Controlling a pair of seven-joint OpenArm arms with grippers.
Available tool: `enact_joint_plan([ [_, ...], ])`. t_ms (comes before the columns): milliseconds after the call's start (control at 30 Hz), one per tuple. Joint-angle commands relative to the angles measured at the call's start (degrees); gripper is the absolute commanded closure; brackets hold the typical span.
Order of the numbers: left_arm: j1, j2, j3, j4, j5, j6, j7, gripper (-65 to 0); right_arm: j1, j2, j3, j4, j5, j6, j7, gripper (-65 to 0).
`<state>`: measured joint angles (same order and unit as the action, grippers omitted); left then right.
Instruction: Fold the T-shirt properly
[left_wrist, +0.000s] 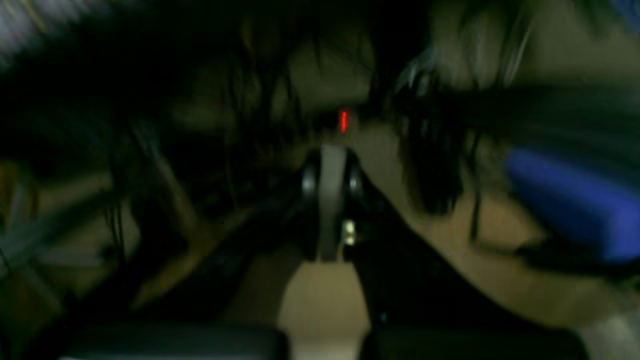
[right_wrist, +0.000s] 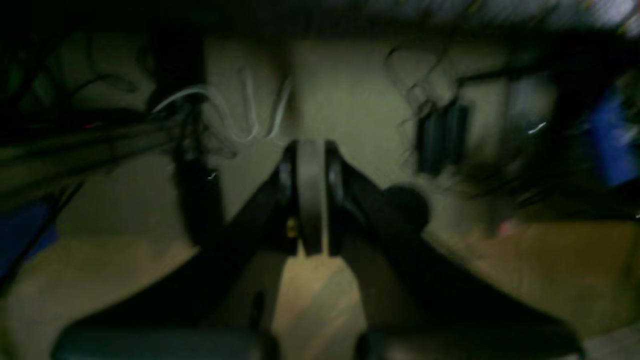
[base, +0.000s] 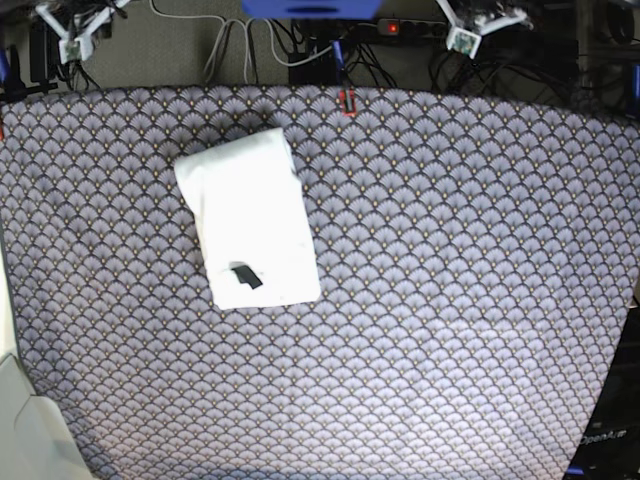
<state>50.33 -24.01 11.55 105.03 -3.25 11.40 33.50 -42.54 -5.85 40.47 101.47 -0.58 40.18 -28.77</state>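
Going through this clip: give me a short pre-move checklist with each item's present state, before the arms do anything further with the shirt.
1. T-shirt folded into a compact rectangle: ok, lying flat on the patterned table cover, small black tag facing up.
2. Printed front visible: not ok, only plain white shows.
3. Shirt free of both arms: ok, the base view shows nothing touching it.
4. Left hand empty: ok, fingers together, no cloth between them.
5. Right hand empty: ok, fingers together, no cloth.
6. Fold edges aligned: cannot tell; the upper end looks slightly rounded.
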Motion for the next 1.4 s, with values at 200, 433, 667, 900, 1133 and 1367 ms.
enact_joint_plan([
  [200, -6.6, 8.7, 0.7, -26.3, -0.1, 0.1, -7.6, -0.3, 4.5, 7.5, 0.1, -32.9, 0.4, -0.2, 17.0, 0.0],
  [433, -19.1, 14.4, 0.7, -57.2, 0.3, 0.0, -19.6, -0.3, 15.2, 14.4, -4.6, -69.3, 0.2, -0.2, 31.9, 0.0],
  [667, -30.6, 15.5, 0.7, -78.1, 0.0, -0.1, -28.1, -0.3, 19.1, 14.9, -15.5, -75.2, 0.2, -0.2, 36.0, 0.0],
  [900, -43.4, 18.6, 0.4, -100.1, 0.0, 0.0, -39.7, -0.4, 21.7, 14.8, -29.7, -75.4, 0.2, -21.2, 35.9, 0.0],
  [1133, -47.1, 20.2, 0.3, -104.0, -0.1, -0.2, -39.9, -0.4, 25.0, 13.5, -34.6, -80.4, 0.2, -46.0, 36.4, 0.0],
  [1367, -48.1, 20.5, -0.3, -104.1, -1.6, -0.2, -39.6, -0.4, 31.1, 13.1, -35.1, -93.9, 0.2, -46.2, 46.0, 0.0],
])
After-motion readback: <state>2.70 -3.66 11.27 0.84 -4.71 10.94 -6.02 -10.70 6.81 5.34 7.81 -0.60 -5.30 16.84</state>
